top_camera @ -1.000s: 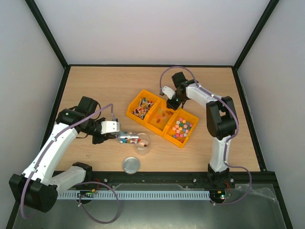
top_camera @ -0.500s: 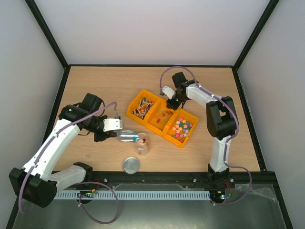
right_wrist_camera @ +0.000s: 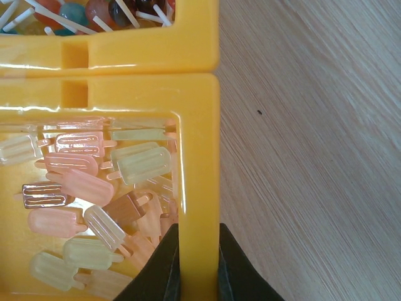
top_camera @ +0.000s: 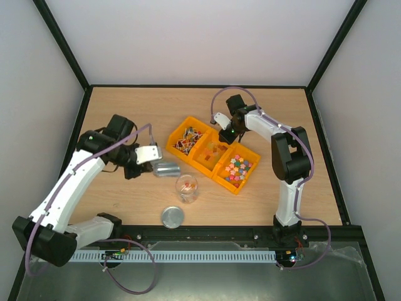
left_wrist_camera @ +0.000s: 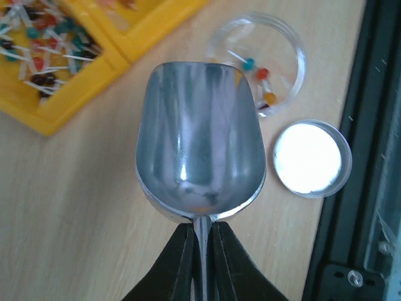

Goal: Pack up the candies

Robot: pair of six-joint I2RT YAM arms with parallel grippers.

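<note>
Top external view says you're well into this one. Most of the candies [top_camera: 185, 142] are in the left bin [top_camera: 173, 151], the one at the end of the yellow row, piled up with their little white sticks poking everywhere. Only a few have made it into the clear jar [top_camera: 187, 188]. In the left wrist view you can count roughly three or four lying at the bottom.

Your left gripper [left_wrist_camera: 200, 232] is pinched tight on the thin handle of the metal scoop [left_wrist_camera: 200, 150]. The bowl of that scoop is bare, nothing in it. It hangs over open table [top_camera: 125, 113] between the left bin and the jar, so my guess is you've just tipped a load into the jar.

Your right gripper [right_wrist_camera: 197, 241] is clamped on the wall of the middle bin [right_wrist_camera: 199, 157], fingers on either side of the yellow rim, next to the pastel popsicle-shaped pieces [right_wrist_camera: 94, 188]. Looks like it's just pinning the bins in place.

The lid [top_camera: 171, 217] lies flat on the table near the jar, not on it.

So what's left, as I read it: probably capping it. Well over halfway, I'd say.
</note>
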